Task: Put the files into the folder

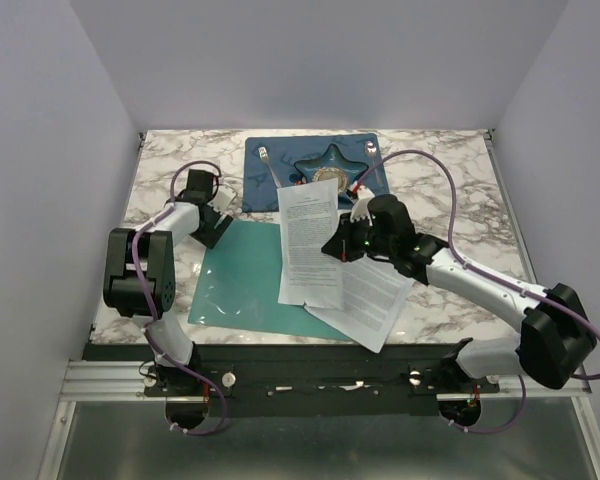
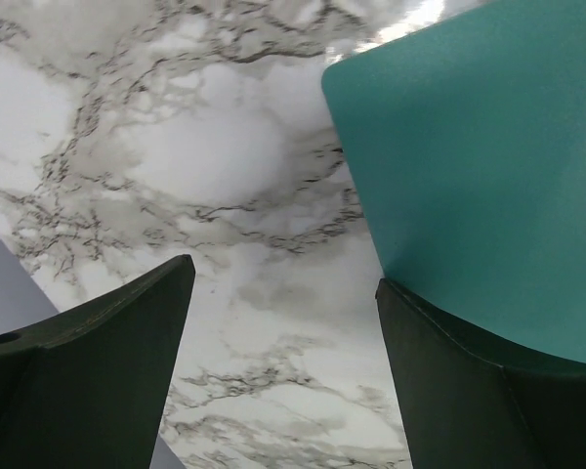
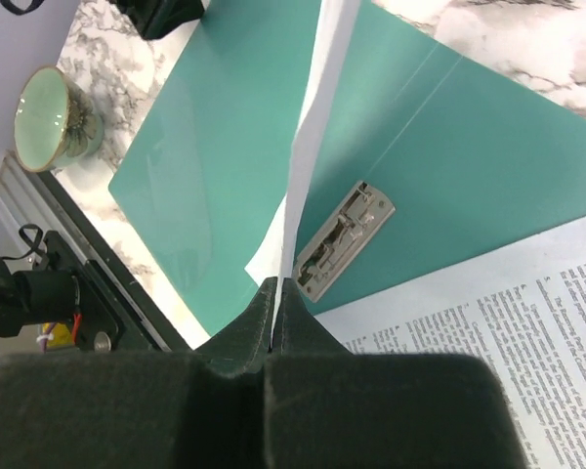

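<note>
**Right gripper (image 3: 276, 293) clamped on one sheet (image 1: 310, 240), folder (image 1: 242, 282) right below it**

The sheet ran long-ways away from the arm bases, over the open teal folder's right side, with the clip (image 3: 344, 237) just beside its lower edge. The folder mostly lay left of the pinch. Left gripper (image 2: 285, 278) gaped wide at the folder's far left corner, holding nothing. More files (image 1: 372, 298) lay under the right arm.
</note>
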Controlling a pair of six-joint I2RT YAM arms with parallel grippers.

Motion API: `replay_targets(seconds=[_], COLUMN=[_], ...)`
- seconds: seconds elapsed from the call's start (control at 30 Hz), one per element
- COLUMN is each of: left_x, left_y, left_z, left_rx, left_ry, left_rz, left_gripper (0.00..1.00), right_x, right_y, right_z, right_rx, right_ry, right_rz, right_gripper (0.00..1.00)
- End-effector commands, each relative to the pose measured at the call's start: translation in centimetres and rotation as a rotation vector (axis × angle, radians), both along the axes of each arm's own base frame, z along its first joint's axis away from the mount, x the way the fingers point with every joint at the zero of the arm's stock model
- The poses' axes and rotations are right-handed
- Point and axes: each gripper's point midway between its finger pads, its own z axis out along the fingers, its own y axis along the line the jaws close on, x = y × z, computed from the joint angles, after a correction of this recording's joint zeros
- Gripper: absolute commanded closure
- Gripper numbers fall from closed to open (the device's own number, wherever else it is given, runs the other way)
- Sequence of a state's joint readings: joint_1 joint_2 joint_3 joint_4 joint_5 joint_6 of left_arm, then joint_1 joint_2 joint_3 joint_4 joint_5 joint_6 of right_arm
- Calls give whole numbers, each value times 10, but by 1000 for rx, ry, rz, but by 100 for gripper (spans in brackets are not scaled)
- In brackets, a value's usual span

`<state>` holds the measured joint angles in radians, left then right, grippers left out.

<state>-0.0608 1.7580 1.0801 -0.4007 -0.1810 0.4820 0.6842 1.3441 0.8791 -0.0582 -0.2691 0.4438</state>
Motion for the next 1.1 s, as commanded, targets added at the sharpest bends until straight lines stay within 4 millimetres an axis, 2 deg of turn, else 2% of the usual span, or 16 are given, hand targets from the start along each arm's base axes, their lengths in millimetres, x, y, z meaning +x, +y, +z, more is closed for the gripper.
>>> replay_targets(seconds=[0.0,0.17,0.27,0.37,0.47,0.5,0.53,0.63,0.7,0.83,1.0,1.07], left_x=[-46,-58,-63,-60,-52,-42,-38,-29,-27,-27,-31,-30], left_y=[-38,-58,-61,-57,-47,-44,-35,-28,-37,-53,-77,-80], left_z=[-28,-32,-33,-29,-17,-6,0,19,29,36,27,24], left_rx=[-102,-108,-109,-102,-118,-138,-154,-189,-237,-299,-301,-287], left_ry=[179,206,209,193,171,145,135,120,108,113,132,132], left_rz=[-91,-148,-149,-132,-87,-66,-32,6,-13,-20,-77,-85], left_gripper=[9,9,9,9,9,9,9,9,9,9,8,7], right_x=[-1,-5,-8,-10,-11,-12,-14,-18,-17,-21,-24,-24], right_y=[-21,-35,-38,-32,-24,-21,-18,-10,-7,-1,2,2], right_z=[-5,-7,-6,0,5,9,10,17,23,30,32,30], right_rx=[-32,-42,-34,-12,2,13,20,35,39,46,32,18], right_ry=[-11,-10,-10,-7,-6,-12,-4,-17,-32,-33,-30,-24], right_rz=[-61,-93,-89,-57,-13,7,33,96,120,176,224,234], right_gripper=[99,99,99,99,99,99,99,99,99,99,99,99])
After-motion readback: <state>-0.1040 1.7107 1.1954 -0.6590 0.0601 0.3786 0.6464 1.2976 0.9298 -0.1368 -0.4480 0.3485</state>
